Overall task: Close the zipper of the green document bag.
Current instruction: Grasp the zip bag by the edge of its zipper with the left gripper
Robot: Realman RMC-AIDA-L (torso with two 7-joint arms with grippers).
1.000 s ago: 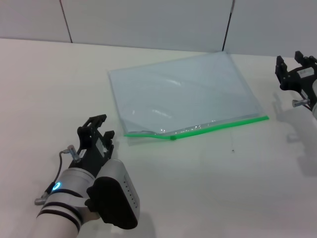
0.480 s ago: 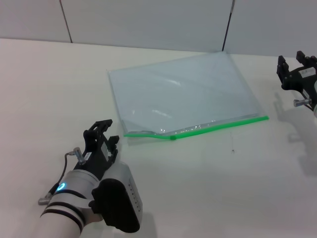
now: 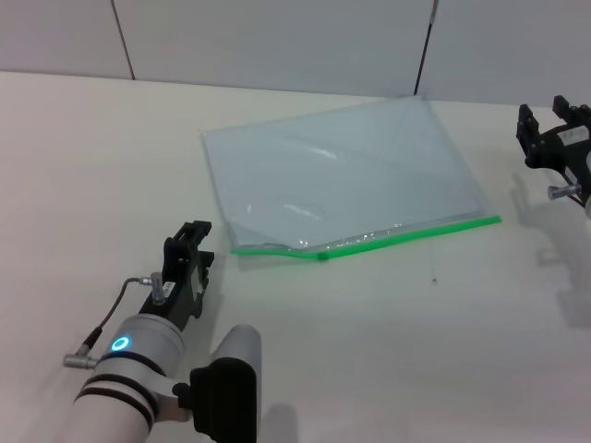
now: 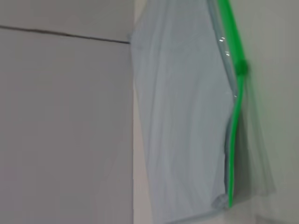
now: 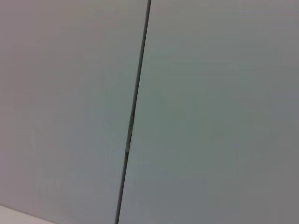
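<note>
The green document bag (image 3: pixel 342 171) lies flat in the middle of the table, pale and translucent. Its zipper (image 3: pixel 416 233) runs as a bright green strip along the near long edge. The small slider (image 3: pixel 321 256) sits partway along, and the strip left of it gapes slightly. In the left wrist view the bag (image 4: pixel 182 116), zipper (image 4: pixel 235 112) and slider (image 4: pixel 241 68) show close up. My left gripper (image 3: pixel 194 235) hovers just short of the bag's near left corner, turned on its side, open and empty. My right gripper (image 3: pixel 554 120) is parked off the bag's right side, open.
The pale table (image 3: pixel 388 332) stretches around the bag. Grey wall panels (image 3: pixel 277 41) with dark seams stand behind its far edge. The right wrist view shows only a wall panel seam (image 5: pixel 133 116).
My left gripper has rolled onto its side and edged forward toward the bag's near left corner. The bag and the right arm have not moved.
</note>
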